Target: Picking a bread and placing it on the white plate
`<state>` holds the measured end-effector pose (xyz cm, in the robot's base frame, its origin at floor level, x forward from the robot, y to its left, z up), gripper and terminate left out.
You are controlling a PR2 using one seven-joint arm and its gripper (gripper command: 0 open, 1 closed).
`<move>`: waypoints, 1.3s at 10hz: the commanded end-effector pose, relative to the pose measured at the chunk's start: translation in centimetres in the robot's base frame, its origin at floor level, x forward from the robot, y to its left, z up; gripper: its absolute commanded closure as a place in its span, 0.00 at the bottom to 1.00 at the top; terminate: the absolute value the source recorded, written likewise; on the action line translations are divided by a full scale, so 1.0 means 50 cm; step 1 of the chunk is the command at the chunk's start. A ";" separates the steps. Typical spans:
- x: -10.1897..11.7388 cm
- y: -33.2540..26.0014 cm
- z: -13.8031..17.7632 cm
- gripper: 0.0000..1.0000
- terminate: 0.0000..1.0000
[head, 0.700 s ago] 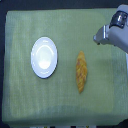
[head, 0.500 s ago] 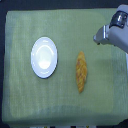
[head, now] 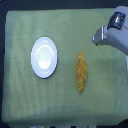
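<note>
The bread (head: 81,71) is a long golden-orange loaf with pointed ends, lying lengthwise on the green cloth right of centre in the exterior view. The white plate (head: 44,57), round and bare, sits to its left with a gap between them. My gripper (head: 97,37) comes in from the upper right on a grey-white arm and hovers above and to the right of the bread, apart from it. The blur hides whether its fingers are open or shut. Nothing shows between them.
A pale green cloth (head: 30,100) covers the table. A dark border runs along the top and left edges. The arm's bulky body (head: 118,35) fills the upper right corner.
</note>
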<state>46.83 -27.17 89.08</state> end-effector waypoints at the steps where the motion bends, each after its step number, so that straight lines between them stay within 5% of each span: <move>1: -0.006 0.095 -0.061 0.00 0.00; 13: -0.023 0.235 -0.315 0.00 0.00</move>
<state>45.24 -17.37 77.67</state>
